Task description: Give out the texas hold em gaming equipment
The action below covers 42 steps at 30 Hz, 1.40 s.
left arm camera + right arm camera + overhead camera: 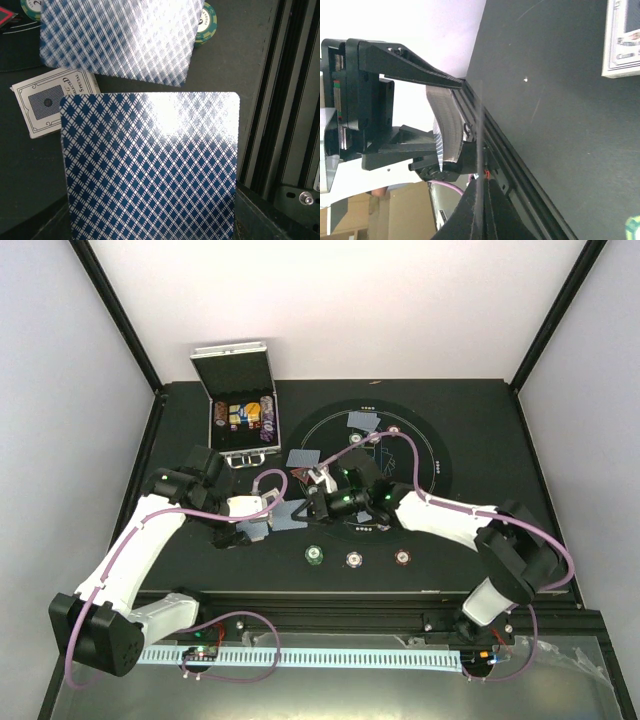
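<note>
As my left gripper (246, 531) clamps shut around a single card, my right gripper (481, 189) is pinched tight on another card (480, 125) just beside the deck of cards. A green chip (315, 555), white chip (354, 559) and brown-red chip (403, 557) lie in a row near the round mat (420, 455).

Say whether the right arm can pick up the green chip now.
Probably not yet. The green chip lies uncovered near the right gripper, but its jaws are shut on a card; it would likely need to release that first.
</note>
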Tool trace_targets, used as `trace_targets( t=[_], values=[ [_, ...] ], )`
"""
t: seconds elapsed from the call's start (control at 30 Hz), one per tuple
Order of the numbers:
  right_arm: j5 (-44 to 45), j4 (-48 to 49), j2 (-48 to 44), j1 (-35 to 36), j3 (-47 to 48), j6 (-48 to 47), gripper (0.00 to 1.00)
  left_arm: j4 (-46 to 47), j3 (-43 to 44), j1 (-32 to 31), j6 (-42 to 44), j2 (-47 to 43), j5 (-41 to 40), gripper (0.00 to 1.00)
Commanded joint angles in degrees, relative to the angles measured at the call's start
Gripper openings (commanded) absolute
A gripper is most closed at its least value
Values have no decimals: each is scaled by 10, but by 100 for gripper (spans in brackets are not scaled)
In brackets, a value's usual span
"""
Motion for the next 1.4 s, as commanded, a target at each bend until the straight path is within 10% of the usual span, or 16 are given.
trace_targets(
  t=[0.0, 0.7, 1.07, 1.37],
  values=[
    [1, -34, -37, -29, -20, -28, 1, -2, 18, 0, -6, -11, 2, 1],
    [135, -250, -7, -269, -87, -225, 5, -5, 21, 0, -5, -14, -2, 2],
    [316, -397, -96, -267, -35, -252, 41, -7, 22, 0, -2, -13, 5, 1],
    [108, -185, -162, -158, -72, -86, 77, -6, 26, 0, -4, -10, 15, 1]
  ],
)
